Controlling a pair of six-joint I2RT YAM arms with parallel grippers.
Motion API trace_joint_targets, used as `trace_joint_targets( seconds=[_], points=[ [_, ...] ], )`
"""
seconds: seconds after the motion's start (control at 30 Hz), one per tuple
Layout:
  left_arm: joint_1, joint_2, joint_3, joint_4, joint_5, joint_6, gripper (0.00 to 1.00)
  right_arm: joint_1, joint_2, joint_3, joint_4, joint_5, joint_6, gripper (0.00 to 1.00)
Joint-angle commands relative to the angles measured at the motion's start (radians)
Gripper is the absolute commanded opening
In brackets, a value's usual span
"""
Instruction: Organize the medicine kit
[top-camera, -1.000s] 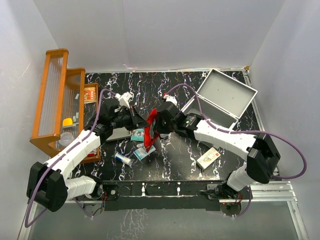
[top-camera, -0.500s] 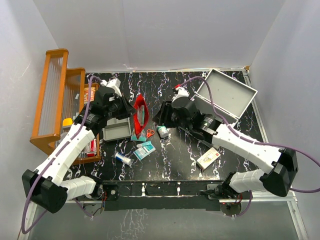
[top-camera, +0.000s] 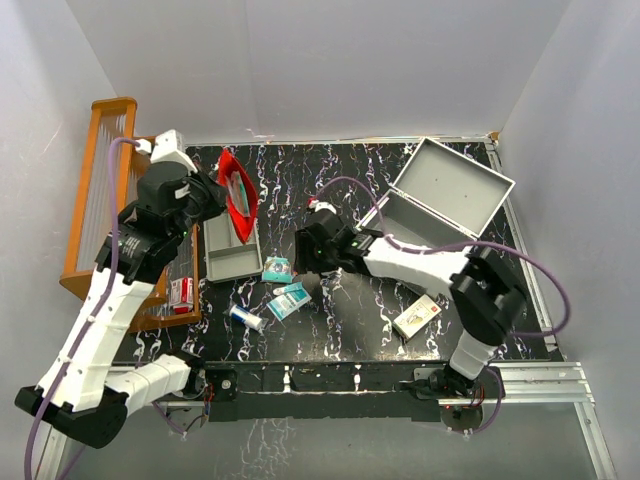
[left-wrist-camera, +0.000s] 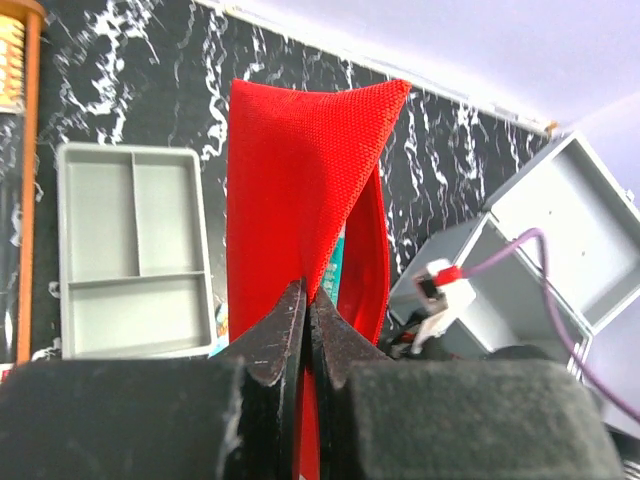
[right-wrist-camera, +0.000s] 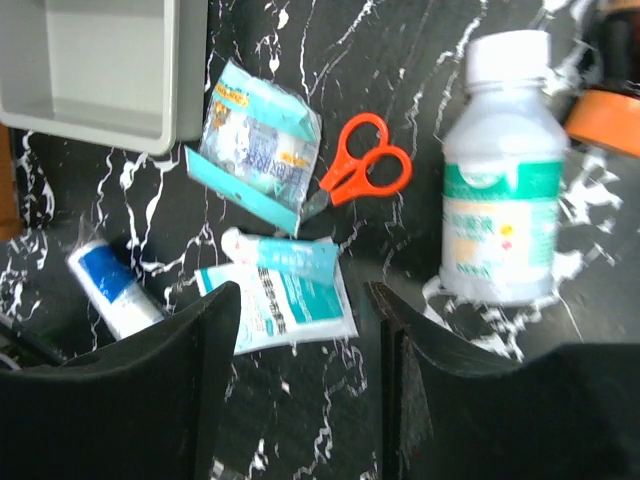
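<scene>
Left gripper (left-wrist-camera: 308, 300): jaws pressed fully together on a fold of the red pouch (left-wrist-camera: 300, 170), held up clear of the black marble table (top-camera: 350, 180). Past the fingertips and down to their left, the shallow grey tray (left-wrist-camera: 130, 250) with its three compartments. Farther off to their right, the medicine kit (left-wrist-camera: 560, 230), lid thrown back, well apart from the pouch.

Right gripper (right-wrist-camera: 300, 330): fingers about half open, gripping nothing, hovering low over the table. Straight below the gap, a teal-and-white packet (right-wrist-camera: 290, 290). Just left of the left finger, a blue-and-white tube (right-wrist-camera: 110, 285) lying on its side. Beyond the packet, a second teal packet (right-wrist-camera: 260, 140), with orange-handled scissors (right-wrist-camera: 365, 165) touching its right edge. Right of the scissors, a white bottle (right-wrist-camera: 500, 220) with a green label. Far left, a corner of the grey tray. Seen from above, the kit to this gripper's right, near but not touching.
</scene>
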Motion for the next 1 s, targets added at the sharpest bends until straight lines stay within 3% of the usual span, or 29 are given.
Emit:
trace_joint_targets(
  seconds=[0.0, 0.27, 0.57, 0.83, 0.97],
  points=[
    [0.004, -0.036, 0.099, -0.062, -0.121, 0.002, 0.0, 0.005, 0.105, 0.133, 0.087, -0.035, 0.029, 0.49],
    [0.004, -0.05, 0.136, -0.087, -0.119, 0.007, 0.0, 0.015, 0.286, 0.252, 0.053, 0.025, 0.088, 0.46],
    [0.005, -0.066, 0.126, -0.088, -0.164, -0.004, 0.0, 0.039, 0.419, 0.369, -0.042, 0.047, 0.058, 0.34],
    [0.004, -0.067, 0.111, -0.09, -0.169, -0.003, 0.0, 0.057, 0.509, 0.481, -0.19, 0.205, 0.074, 0.26],
    [0.005, -0.072, 0.108, -0.09, -0.176, -0.002, 0.0, 0.061, 0.545, 0.537, -0.26, 0.266, 0.081, 0.13]
  ],
)
